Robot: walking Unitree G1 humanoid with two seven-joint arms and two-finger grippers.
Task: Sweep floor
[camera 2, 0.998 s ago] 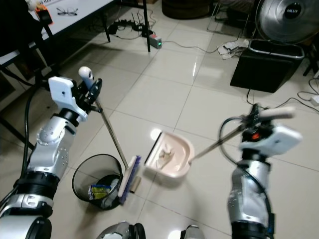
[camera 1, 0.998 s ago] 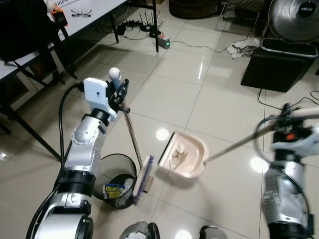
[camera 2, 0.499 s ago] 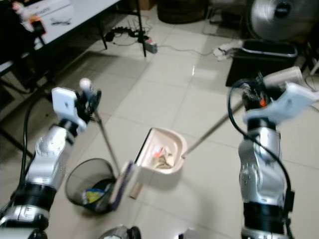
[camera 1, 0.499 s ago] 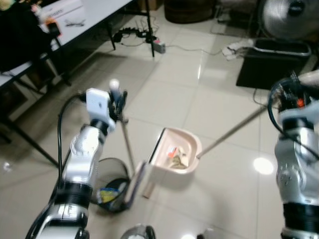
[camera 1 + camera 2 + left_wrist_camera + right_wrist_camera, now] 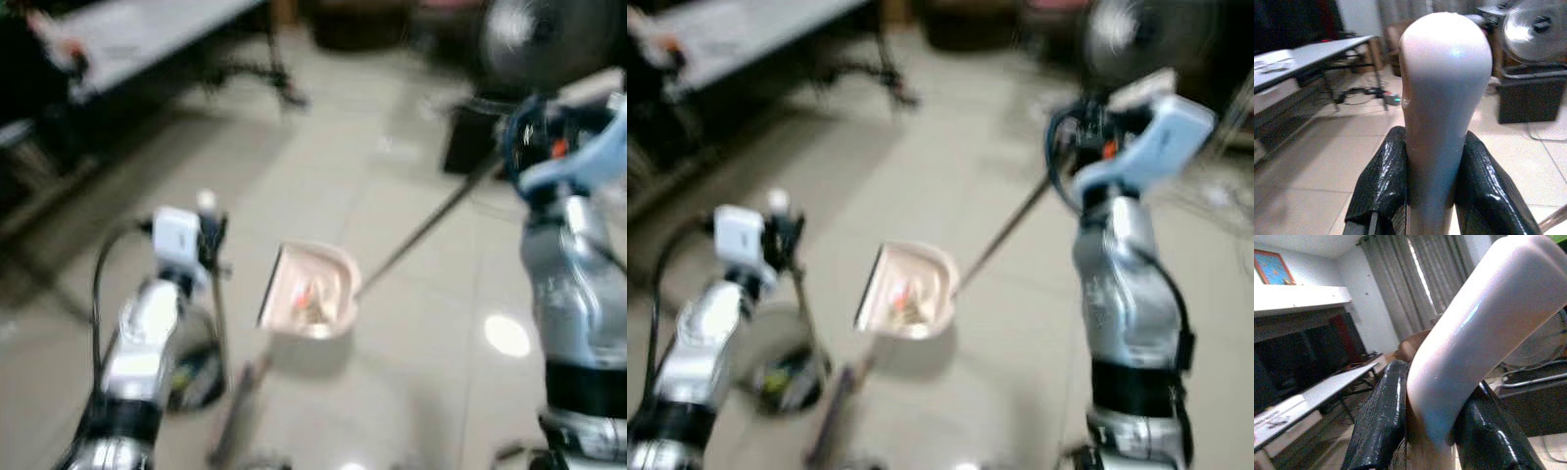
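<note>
My left gripper (image 5: 208,232) is shut on the pale handle (image 5: 1444,98) of the broom, whose thin pole (image 5: 217,323) runs down to the brush head (image 5: 235,416) on the floor. My right gripper (image 5: 1087,132) is shut on the pale dustpan handle (image 5: 1474,347). Its long rod (image 5: 421,225) slants down to the pink dustpan (image 5: 309,291), which hangs raised above the tiles with scraps of litter inside. The black mesh bin (image 5: 191,367) stands below my left arm, beside the brush head. The eye views are blurred.
A white table (image 5: 147,39) with dark legs runs along the far left. A fan (image 5: 534,34) and a dark box (image 5: 480,137) stand at the back right. Pale glossy tiles (image 5: 392,392) lie open in front of me.
The right arm has lifted the dustpan off the floor and carried it left toward the bin. The camera has shifted and blurred; the broom stays held upright by the left gripper.
</note>
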